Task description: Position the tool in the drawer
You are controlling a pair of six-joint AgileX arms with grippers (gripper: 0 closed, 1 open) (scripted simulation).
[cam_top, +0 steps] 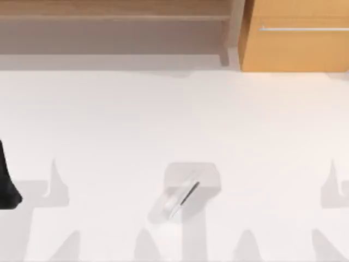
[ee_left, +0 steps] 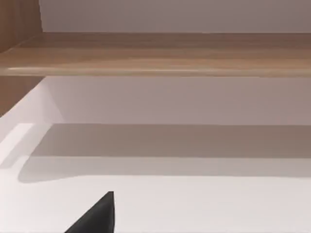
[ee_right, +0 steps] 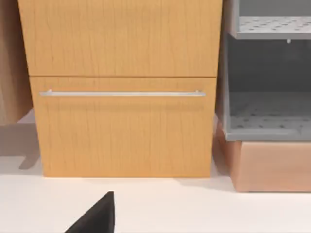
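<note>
Tool (cam_top: 182, 197) flat on table (cam_top: 174, 120), drawer (cam_top: 297, 38) closed.

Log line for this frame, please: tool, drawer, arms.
tool: flat on table, near front centre, ungripped | drawer: shut, back right | left arm: parked at left edge | stage: not started

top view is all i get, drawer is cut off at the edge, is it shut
Observer: Yes, in the right wrist view the drawer front sits flush under its handle.
Operator: anything beside it
Observer: A grey perforated rack on a tan base stands beside it, on the far side from the shelf.
Operator: shelf got anything on it
Observer: In the left wrist view the shelf board is bare. The tool lies on the table, untouched.
</note>
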